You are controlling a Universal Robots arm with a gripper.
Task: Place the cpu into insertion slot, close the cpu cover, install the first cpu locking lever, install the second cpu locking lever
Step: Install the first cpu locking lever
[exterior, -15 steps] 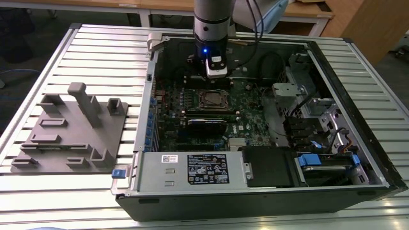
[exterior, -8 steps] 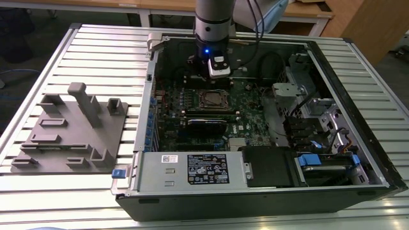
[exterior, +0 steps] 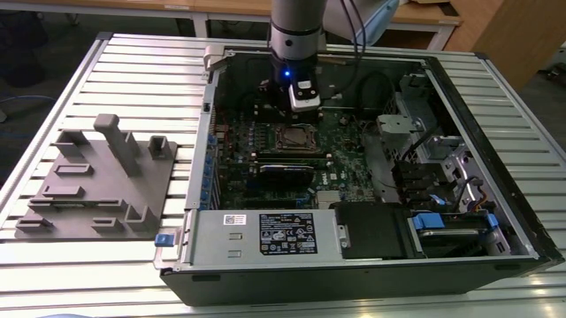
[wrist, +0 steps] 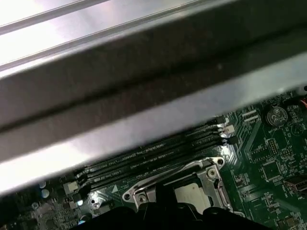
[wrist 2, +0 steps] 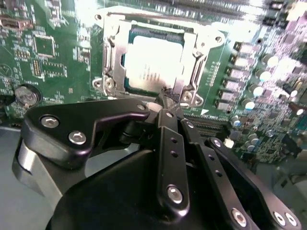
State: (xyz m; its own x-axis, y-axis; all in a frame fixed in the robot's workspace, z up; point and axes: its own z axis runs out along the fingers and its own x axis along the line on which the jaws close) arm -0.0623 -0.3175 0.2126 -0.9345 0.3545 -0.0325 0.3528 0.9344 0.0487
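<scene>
The cpu (wrist 2: 153,62), with its pale silver top, lies in the insertion slot (exterior: 296,138) on the green motherboard. The cpu cover (wrist 2: 111,57), a silvery frame, lies flat around it, and the chip shows through its cut-out. In the second wrist view my gripper (wrist 2: 165,98) hovers at the socket's near edge with its black fingers (wrist 2: 169,139) drawn together at the tips; nothing shows clearly between them. In the exterior view the gripper (exterior: 303,106) hangs just behind the socket. The first wrist view shows the cpu (wrist: 192,194) and cover (wrist: 168,175) beside the memory slots.
The open computer case (exterior: 442,86) lies on a slatted table. A black expansion card (exterior: 285,170) sits in front of the socket, the power supply (exterior: 265,232) nearer the front. A grey fixture (exterior: 97,179) stands on the exterior view's left. Memory slots (wrist: 153,158) run along the socket.
</scene>
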